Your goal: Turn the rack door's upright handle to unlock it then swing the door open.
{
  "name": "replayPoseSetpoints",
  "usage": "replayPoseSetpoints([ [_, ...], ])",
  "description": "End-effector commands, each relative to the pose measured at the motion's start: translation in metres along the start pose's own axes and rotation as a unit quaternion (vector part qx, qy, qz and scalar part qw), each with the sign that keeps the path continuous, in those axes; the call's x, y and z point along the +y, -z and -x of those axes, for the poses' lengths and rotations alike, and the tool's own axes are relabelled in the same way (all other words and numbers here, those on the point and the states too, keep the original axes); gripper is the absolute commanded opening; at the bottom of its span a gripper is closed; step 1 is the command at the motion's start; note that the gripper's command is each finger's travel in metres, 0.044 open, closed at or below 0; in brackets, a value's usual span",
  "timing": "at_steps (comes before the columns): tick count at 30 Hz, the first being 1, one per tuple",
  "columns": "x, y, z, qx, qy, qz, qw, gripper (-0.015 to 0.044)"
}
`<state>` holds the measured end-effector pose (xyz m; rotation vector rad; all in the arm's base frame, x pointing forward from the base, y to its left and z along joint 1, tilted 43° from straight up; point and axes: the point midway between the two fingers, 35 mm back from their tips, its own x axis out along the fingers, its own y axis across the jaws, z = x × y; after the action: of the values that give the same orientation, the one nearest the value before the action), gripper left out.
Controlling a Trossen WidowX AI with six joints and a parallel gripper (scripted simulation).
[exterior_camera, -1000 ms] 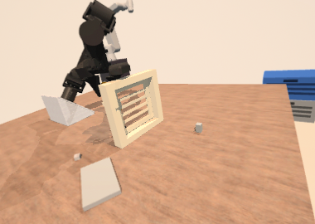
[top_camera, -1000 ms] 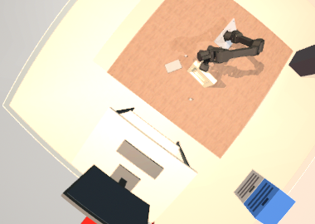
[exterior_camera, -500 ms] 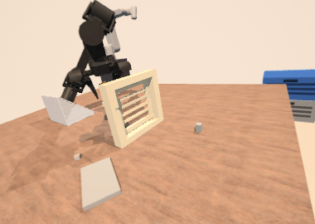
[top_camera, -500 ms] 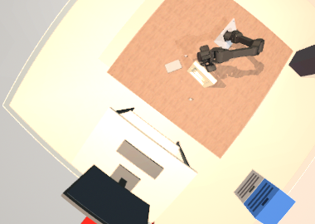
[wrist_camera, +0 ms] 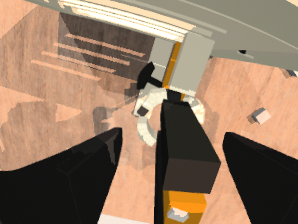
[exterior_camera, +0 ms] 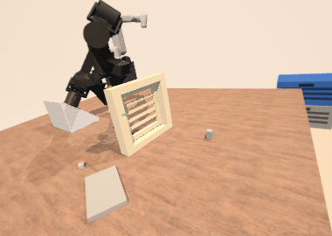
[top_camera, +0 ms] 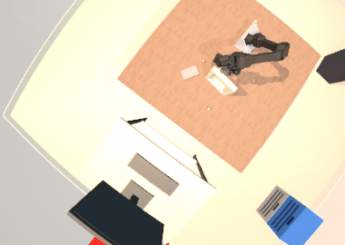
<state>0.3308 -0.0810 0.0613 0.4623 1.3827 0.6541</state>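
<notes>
Cream frame (top_camera: 231,91) (exterior_camera: 116,121) (wrist_camera: 245,25) (pale slats (top_camera: 218,83) (exterior_camera: 144,116) (wrist_camera: 125,17) spanning its inside).

It looks like a home office or study; a desk (top_camera: 106,160) carries a dark monitor (top_camera: 119,212) and a keyboard (top_camera: 153,173); a blue and grey cabinet (top_camera: 290,217) (exterior_camera: 306,100) stands near; a wood-topped table (top_camera: 168,53) (exterior_camera: 245,170) bears a robot arm (top_camera: 263,58) (exterior_camera: 97,34); plain cream walls (exterior_camera: 227,34) rise behind.

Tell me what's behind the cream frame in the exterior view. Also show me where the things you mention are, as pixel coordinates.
Black arm (top_camera: 268,55) (exterior_camera: 97,34) above it, wooden table top (top_camera: 159,67) (exterior_camera: 262,170) (wrist_camera: 270,85) through its openings; whatever its solid border covers can't be seen.
</notes>
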Motion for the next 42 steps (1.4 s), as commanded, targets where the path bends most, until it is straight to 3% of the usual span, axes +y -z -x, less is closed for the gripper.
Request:
replayPoseSetpoints([
  [1, 0.0005, -0.0005, 0.0004, -0.002, 0.0, 0.088, 0.996, 0.0284],
  [13, 0.0003, -0.0007, 0.0004, -0.002, 0.001, 0.377, 0.926, 0.0284],
  [26, 0.0005, -0.0008, 0.0002, -0.002, 0.001, 0.65, 0.76, 0.0284],
  [33, 0.0006, -0.0008, 0.0002, -0.002, 0.001, 0.678, 0.735, 0.0284],
  [40, 0.0006, -0.0008, 0.0002, -0.002, 0.001, 0.678, 0.735, 0.01],
  [42, 0.0006, -0.0008, 0.0002, -0.002, 0.001, 0.678, 0.735, 0.0087],
])
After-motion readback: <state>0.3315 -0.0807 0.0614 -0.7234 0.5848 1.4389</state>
